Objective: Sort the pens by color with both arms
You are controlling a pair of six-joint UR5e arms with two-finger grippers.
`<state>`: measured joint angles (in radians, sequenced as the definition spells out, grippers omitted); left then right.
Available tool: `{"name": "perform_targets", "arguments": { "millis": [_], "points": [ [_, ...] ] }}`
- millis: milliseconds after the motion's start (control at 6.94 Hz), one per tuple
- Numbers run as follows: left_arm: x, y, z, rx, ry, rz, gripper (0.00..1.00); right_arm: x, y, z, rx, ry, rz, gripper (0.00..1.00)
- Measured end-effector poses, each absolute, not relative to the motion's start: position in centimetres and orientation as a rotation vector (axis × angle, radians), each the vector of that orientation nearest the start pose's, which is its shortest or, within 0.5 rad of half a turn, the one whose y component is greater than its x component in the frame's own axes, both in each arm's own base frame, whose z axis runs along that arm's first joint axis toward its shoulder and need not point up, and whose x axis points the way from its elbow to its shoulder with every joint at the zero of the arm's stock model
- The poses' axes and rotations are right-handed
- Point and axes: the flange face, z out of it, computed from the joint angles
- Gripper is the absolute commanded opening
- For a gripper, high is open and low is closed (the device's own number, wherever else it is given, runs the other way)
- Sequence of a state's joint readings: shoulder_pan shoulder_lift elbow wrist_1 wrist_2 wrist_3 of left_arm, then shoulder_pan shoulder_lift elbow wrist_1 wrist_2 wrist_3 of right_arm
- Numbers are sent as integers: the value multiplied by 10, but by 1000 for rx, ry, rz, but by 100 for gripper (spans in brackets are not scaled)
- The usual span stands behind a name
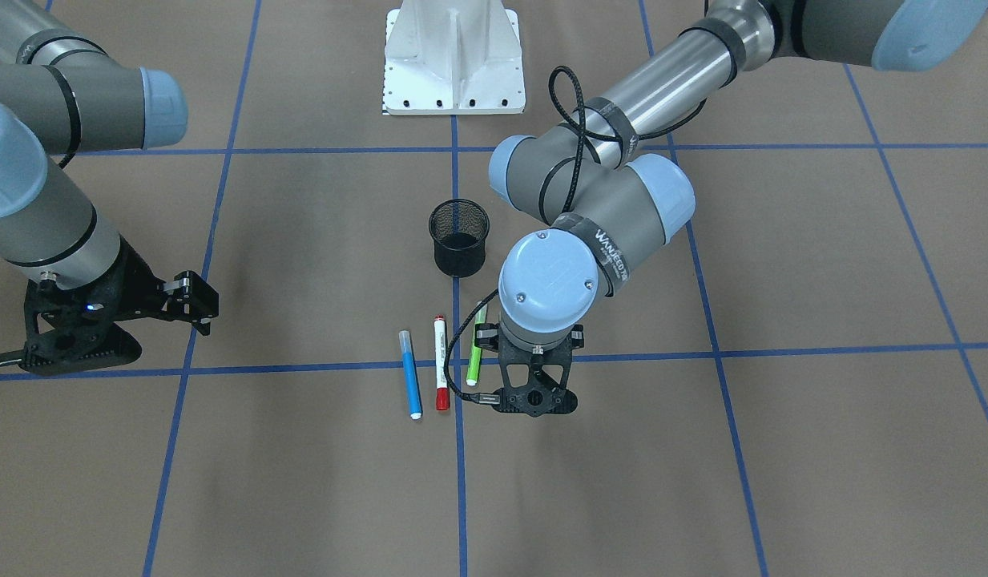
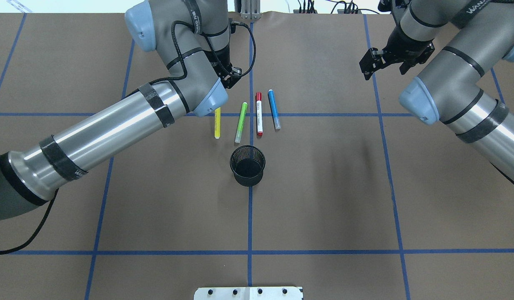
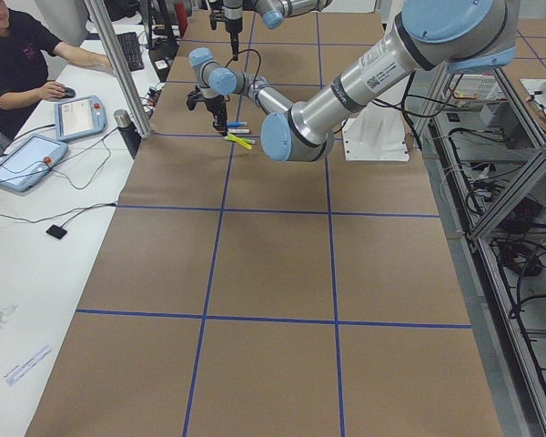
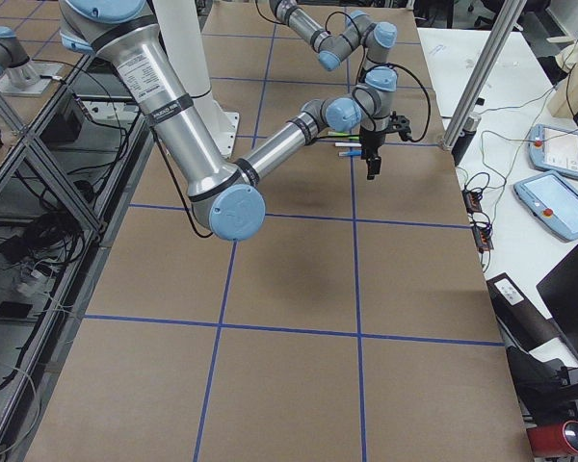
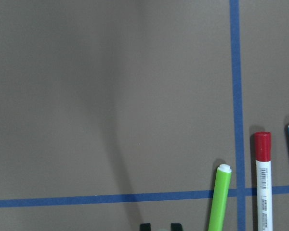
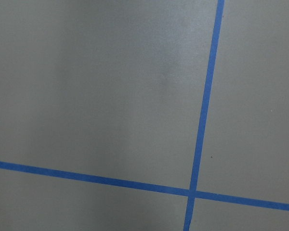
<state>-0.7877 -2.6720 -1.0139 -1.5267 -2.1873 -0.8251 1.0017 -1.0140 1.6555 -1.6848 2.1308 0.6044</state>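
Three pens lie side by side beyond the black mesh cup: lime green (image 2: 240, 122), white with a red cap (image 2: 259, 114) and blue (image 2: 274, 109). My left gripper (image 5: 160, 226) holds the yellow pen's far end above the table. Its fingertips stand close together at the wrist view's bottom edge with a pale sliver between them, so it looks shut on that pen. The left wrist (image 1: 548, 288) hides the yellow pen in the front view, where the green (image 1: 475, 346), red-capped (image 1: 441, 362) and blue (image 1: 411, 374) pens show. My right gripper (image 2: 386, 68) is open and empty, far off to the right.
The mesh cup (image 2: 247, 165) stands upright just on the near side of the pens, on the centre tape line. The white pedestal (image 1: 453, 56) is at the robot's side of the table. An operator (image 3: 18, 55) sits at the side desk with tablets.
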Motion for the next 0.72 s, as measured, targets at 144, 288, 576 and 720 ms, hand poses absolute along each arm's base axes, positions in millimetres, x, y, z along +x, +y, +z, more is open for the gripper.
{"name": "perform_targets", "arguments": {
  "millis": [144, 288, 576, 720],
  "points": [
    [544, -645, 174, -104, 766, 116, 4, -292, -605, 311, 126, -740, -115, 99],
    [547, -643, 170, -110, 767, 117, 4, -293, -605, 310, 126, -740, -116, 99],
    [553, -637, 166, -123, 765, 124, 18, -294, -605, 311, 125, -739, -116, 99],
    [557, -634, 168, -128, 764, 130, 39, -294, -605, 311, 124, -739, -116, 99]
  ]
}}
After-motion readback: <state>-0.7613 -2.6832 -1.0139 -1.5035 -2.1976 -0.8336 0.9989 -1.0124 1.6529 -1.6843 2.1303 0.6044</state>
